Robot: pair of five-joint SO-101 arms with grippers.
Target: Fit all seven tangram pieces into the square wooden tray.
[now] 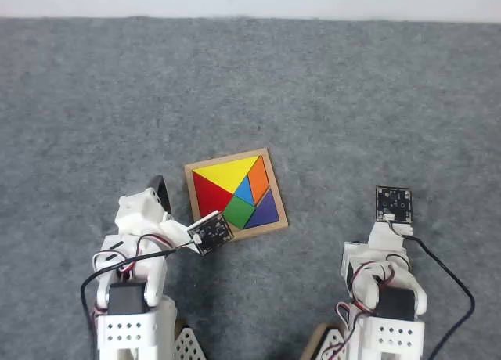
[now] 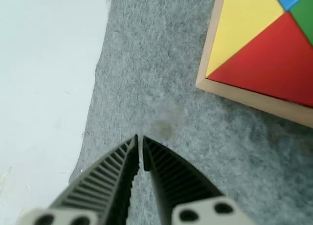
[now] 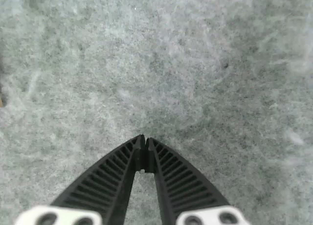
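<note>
The square wooden tray (image 1: 191, 186) lies mid-table, turned slightly, with several coloured tangram pieces flat inside it: yellow (image 1: 227, 174), red (image 1: 207, 194), orange (image 1: 258, 180), blue (image 1: 244, 190), green (image 1: 239, 211) and purple (image 1: 264, 210). My left gripper (image 1: 160, 189) is shut and empty, just off the tray's left side. In the left wrist view its tips (image 2: 139, 139) hover over bare carpet near the tray's rim (image 2: 244, 98), beside the yellow piece (image 2: 244, 29) and red piece (image 2: 274, 63). My right gripper (image 3: 145, 139) is shut on nothing, over carpet right of the tray.
Grey carpet (image 1: 352, 102) covers the table. A white surface (image 1: 250, 0) begins at the carpet's far edge and also appears as a white strip (image 2: 49, 88) in the left wrist view. Both arm bases stand at the near edge.
</note>
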